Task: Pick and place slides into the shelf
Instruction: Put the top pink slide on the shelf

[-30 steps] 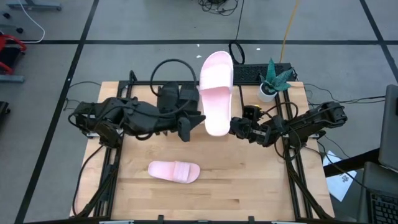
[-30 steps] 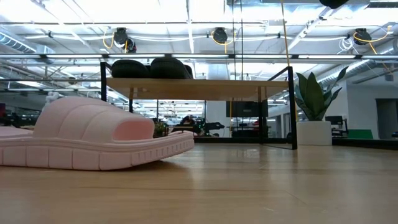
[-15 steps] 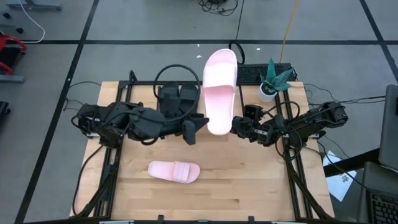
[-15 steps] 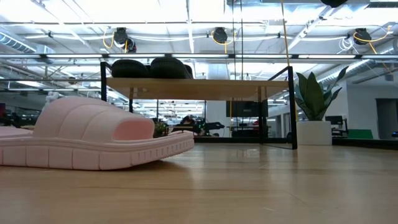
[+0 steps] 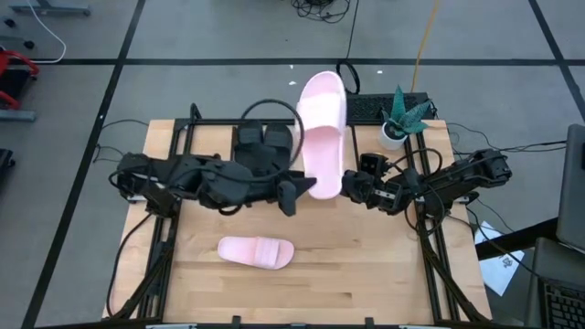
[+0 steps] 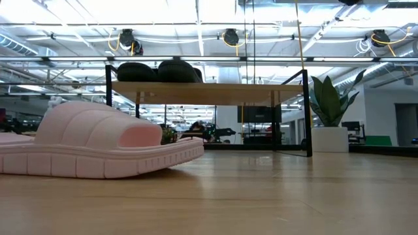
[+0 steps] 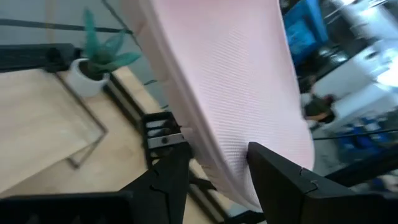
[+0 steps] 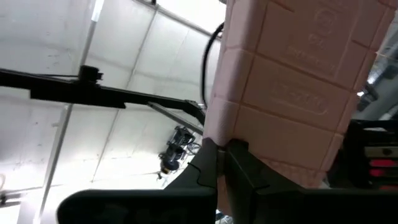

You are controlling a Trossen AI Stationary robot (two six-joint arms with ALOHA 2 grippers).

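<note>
A pale pink slide [image 5: 321,132] stands on end in the air above the table's middle. My right gripper [image 5: 353,188] is shut on its lower end. My left gripper [image 5: 298,194] is open beside that lower end, and its wrist view shows the slide's footbed [image 7: 236,93] in the gap between its fingers; I cannot tell whether they touch it. The other pink slide [image 5: 257,251] lies flat on the tabletop near the front and fills the low view's left [image 6: 98,150]. Two black slides [image 5: 261,144] sit on the shelf's top board [image 6: 209,91]. My right gripper pinches the lower end of the pink slide at its edge [image 8: 214,134] between its two fingers. It comes from the table's right, pointing steeply upward. The ribbed sole [image 8: 292,81] faces its wrist camera. The slide is lifted clear and stands nearly upright, its other end up.
A small potted plant [image 5: 402,119] stands at the table's back right, and a keyboard [image 5: 370,107] lies behind it. A black cable loop [image 5: 265,114] lies near the black slides. Open tabletop shows right of the lying slide [image 5: 366,265].
My left gripper has gone toward the table's right edge, up to the held slide's lower end. The slide has tipped a little, its upper end leaning toward the left. My right gripper has stayed nearly where it was.
</note>
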